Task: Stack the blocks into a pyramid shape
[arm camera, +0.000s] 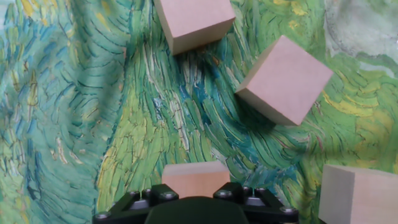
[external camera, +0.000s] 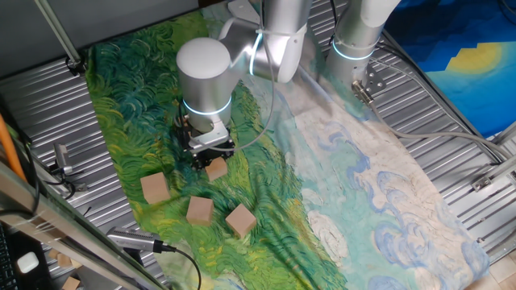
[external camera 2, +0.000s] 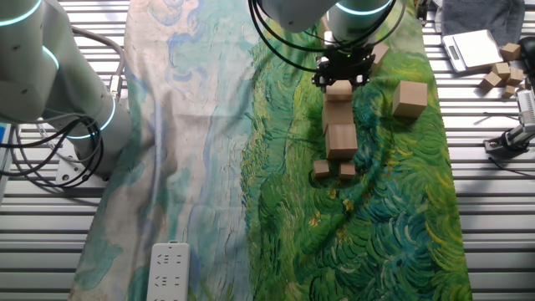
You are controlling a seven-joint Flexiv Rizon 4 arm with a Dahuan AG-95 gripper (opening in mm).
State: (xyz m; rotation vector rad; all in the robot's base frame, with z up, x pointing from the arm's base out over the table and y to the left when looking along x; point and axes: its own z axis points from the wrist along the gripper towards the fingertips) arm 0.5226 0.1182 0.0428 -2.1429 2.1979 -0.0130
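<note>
on the green painted cloth (external camera: 145,105), from one fixed view, your gripper (external camera: 211,155) has its fingers open above a block (external camera: 216,168), with three blocks (external camera: 197,209) lying loose in front. from the other fixed view, that block (external camera 2: 338,90) lies behind two more. from the hand view, you see it (arm camera: 196,179) beneath the jaws.

Even, bright overhead light fills all three views, wooden blocks (arm camera: 283,79) casting short soft shadows on the painted cloth (arm camera: 74,112), glare glinting off ribbed metal counter (external camera: 451,105), with focus sharp nearly throughout.
</note>
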